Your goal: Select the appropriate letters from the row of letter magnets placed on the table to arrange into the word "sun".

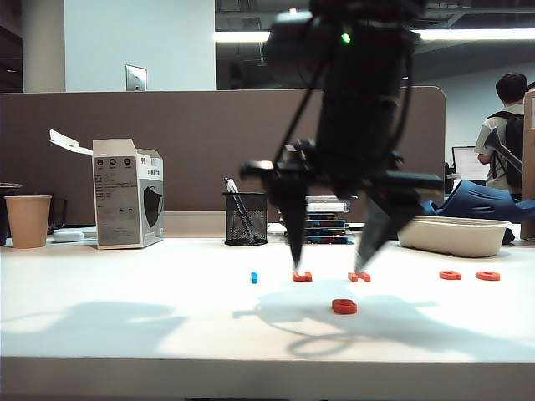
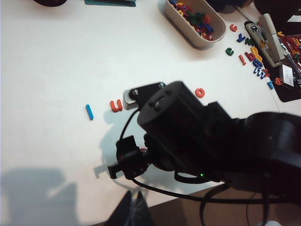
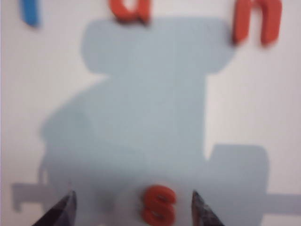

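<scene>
Right tool (image 3: 130, 209) stands open, astride the s (image 3: 159, 205) on the bench (image 1: 125, 326); left tool is shut and empty.

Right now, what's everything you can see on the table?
flat orange-red plastic letter magnets: five; u and n in the row, s nearer the front, two rounded ones at right.
small blue plastic magnet: one, row's left end.
brown paper cup: one, far left.
white cardboard box: one, beside cup.
black mesh pen holder: one, back middle.
beige tray: one, back right.
white table: one, underneath.
right gripper: black, open, straddling s.
left gripper: dark, near front edge.
</scene>
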